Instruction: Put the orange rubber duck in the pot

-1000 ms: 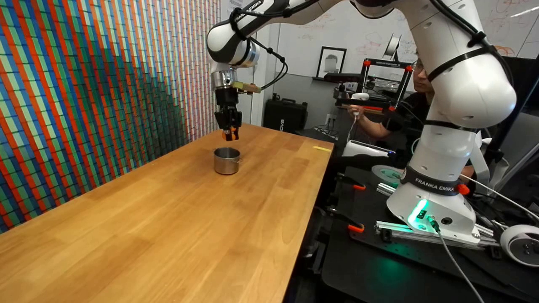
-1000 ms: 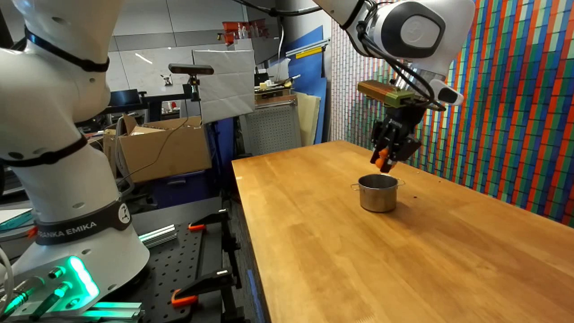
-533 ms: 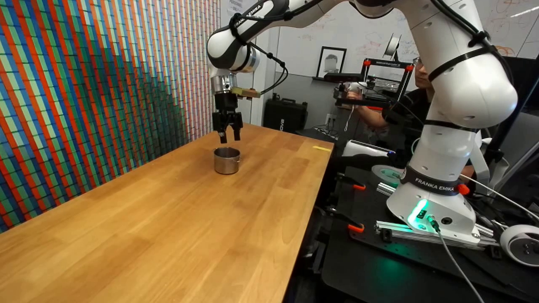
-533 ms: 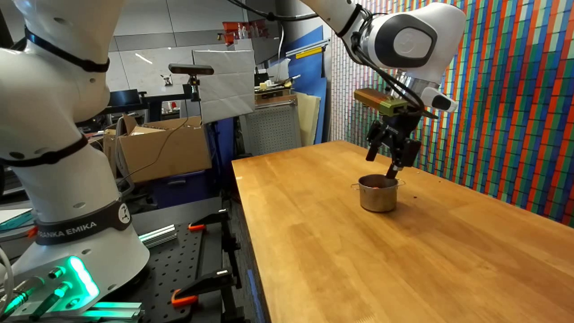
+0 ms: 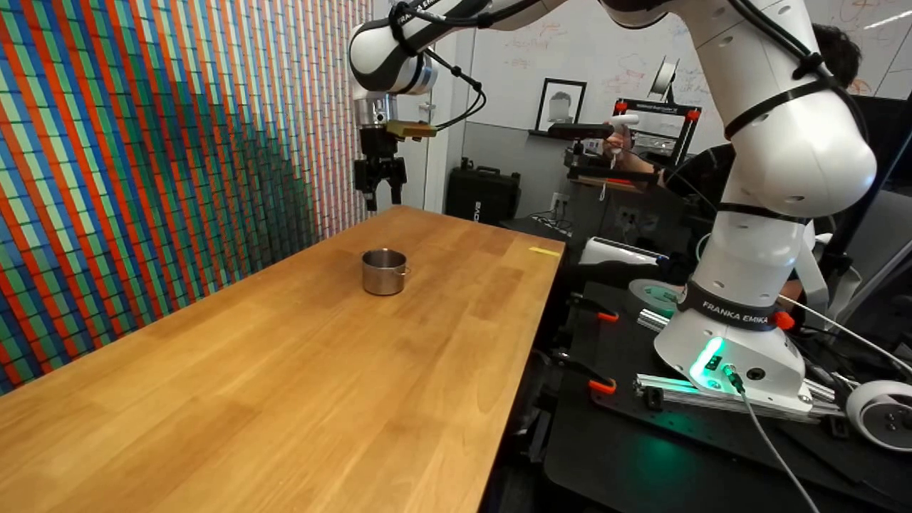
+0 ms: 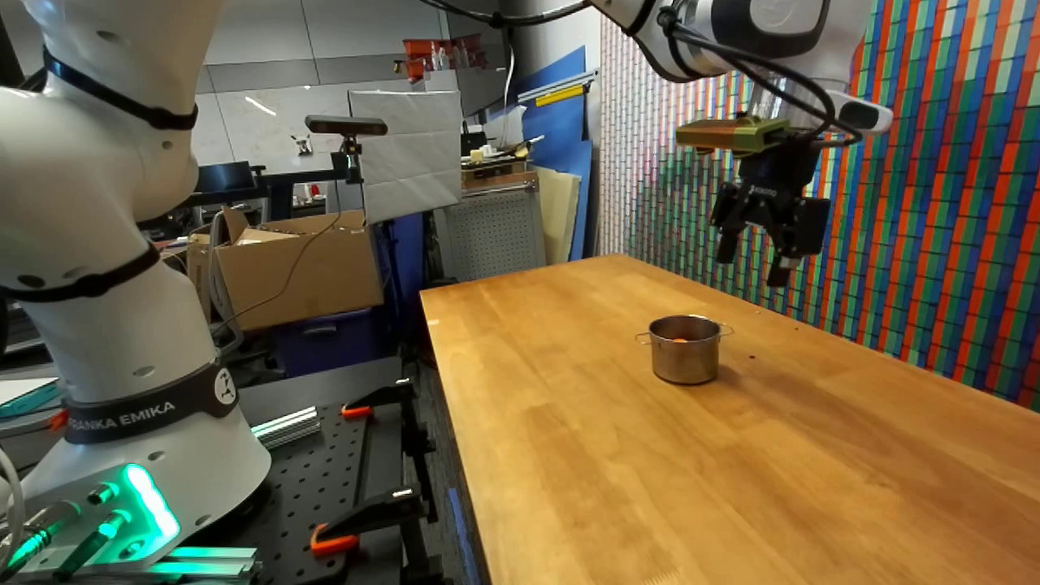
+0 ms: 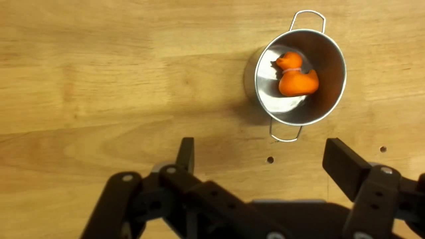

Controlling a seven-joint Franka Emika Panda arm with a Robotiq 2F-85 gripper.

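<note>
The orange duck (image 7: 298,82) lies inside the metal pot (image 7: 332,71), at the bottom, seen in profile in the wrist view. The pot stands upright on the wooden table (image 6: 561,455), its wire handles (image 7: 307,11) sticking out at opposite sides. In an exterior view the pot's near wall stands in the way, so just a speck of the duck shows inside the rim.

The gripper (image 6: 752,265) is released: its fingers (image 7: 345,166) are spread wide, with bare table visible between them, and it hangs above the table, apart from the pot. Small dark holes (image 7: 270,160) mark the wood near the pot, and a yellow strip (image 5: 545,251) lies near the table's edge. A wall of coloured stripes (image 5: 121,164) runs along one long side.

The robot arm (image 5: 791,135) hides much of a person (image 5: 839,53). Farther back are a 3D printer (image 5: 655,109), a black case (image 5: 483,196) and a framed picture (image 5: 561,105). A cardboard box (image 6: 296,272) sits behind the bench, whose edge carries clamps (image 6: 374,516) with orange ends.
</note>
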